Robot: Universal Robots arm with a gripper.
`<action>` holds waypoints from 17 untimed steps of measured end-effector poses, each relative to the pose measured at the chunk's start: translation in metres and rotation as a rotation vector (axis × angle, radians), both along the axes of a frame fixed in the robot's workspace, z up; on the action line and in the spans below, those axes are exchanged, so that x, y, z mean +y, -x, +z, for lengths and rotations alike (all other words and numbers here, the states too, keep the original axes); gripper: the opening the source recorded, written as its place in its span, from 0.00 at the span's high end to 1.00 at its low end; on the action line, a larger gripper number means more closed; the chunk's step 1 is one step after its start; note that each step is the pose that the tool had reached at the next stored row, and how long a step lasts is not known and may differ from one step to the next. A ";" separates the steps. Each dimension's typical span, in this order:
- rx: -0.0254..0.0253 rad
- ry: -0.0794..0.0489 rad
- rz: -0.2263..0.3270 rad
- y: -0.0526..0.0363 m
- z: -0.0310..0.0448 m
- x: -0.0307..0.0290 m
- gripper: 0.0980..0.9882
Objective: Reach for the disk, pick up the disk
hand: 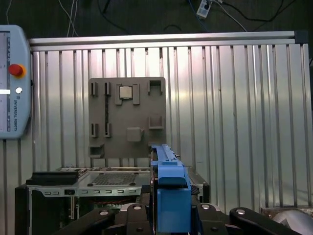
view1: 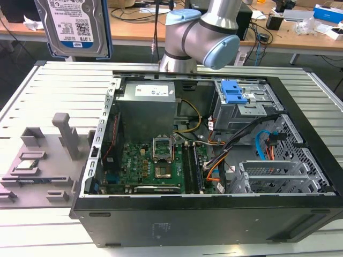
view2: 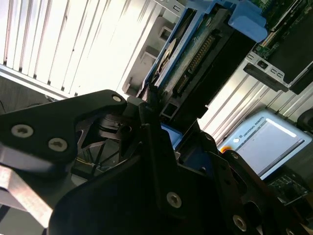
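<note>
Silver disk [view1: 75,27] held high, blue-bracketed edge clamped between pincer [hand: 171,215] jaws

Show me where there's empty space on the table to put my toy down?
Bare ribbed table lies at the exterior view's left, beyond the grey fixture plate, and along the strip in front of the computer case. Inside the case it is crowded with the motherboard and cables. The gripper holds the disk aloft.

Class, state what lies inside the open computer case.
Inside the computer case: power supply, motherboard, cables, drive cage with blue latch. The power supply covers whatever lies beneath it.
</note>
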State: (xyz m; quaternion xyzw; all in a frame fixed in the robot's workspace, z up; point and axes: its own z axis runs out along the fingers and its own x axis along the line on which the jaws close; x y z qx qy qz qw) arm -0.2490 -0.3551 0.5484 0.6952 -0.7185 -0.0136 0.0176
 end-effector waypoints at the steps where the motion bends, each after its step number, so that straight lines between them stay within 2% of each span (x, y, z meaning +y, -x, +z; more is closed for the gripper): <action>1: 0.0000 0.000 0.000 -0.0003 -0.0009 0.0000 0.70; 7: 0.0002 0.000 0.000 -0.0020 -0.0043 0.0000 0.70; 10: 0.0001 0.000 0.000 -0.0097 -0.0044 0.0000 0.70; 17: 0.0000 0.000 0.000 -0.0213 -0.0046 0.0000 0.70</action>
